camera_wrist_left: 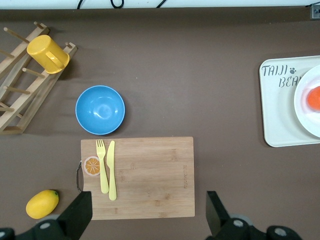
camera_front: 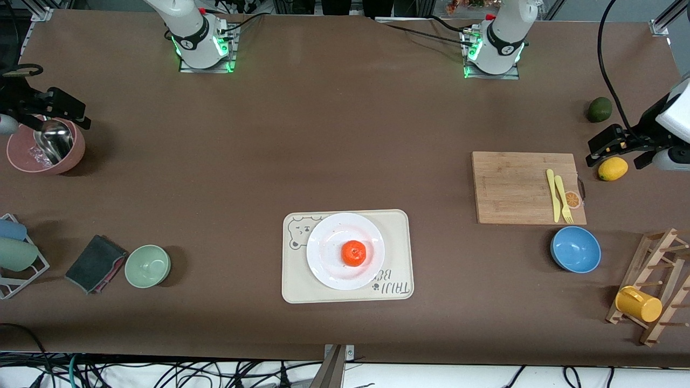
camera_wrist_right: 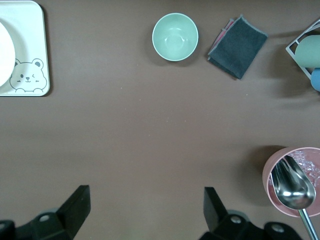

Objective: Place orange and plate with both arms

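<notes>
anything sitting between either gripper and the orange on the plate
The wooden board does, for the left gripper. The orange sits on the plate; the board and bare table separate it from the open left gripper, and bare table from the open right gripper.

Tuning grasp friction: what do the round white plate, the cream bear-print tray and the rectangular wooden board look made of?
Round white plate: glossy, ceramic or melamine; sheen on the rim.
Cream bear-print tray: matte, probably plastic or silicone; rounded moulded corners.
Rectangular wooden board: likely bamboo; pale strip grain, dull finish.

White rounded arm bases (camera_front: 199,37) glow green at their collars; black cables (camera_front: 609,64) trail off. Each gripper's (camera_wrist_left: 145,215) black blocky fingers (camera_wrist_left: 80,212) flank the jaws.
</notes>
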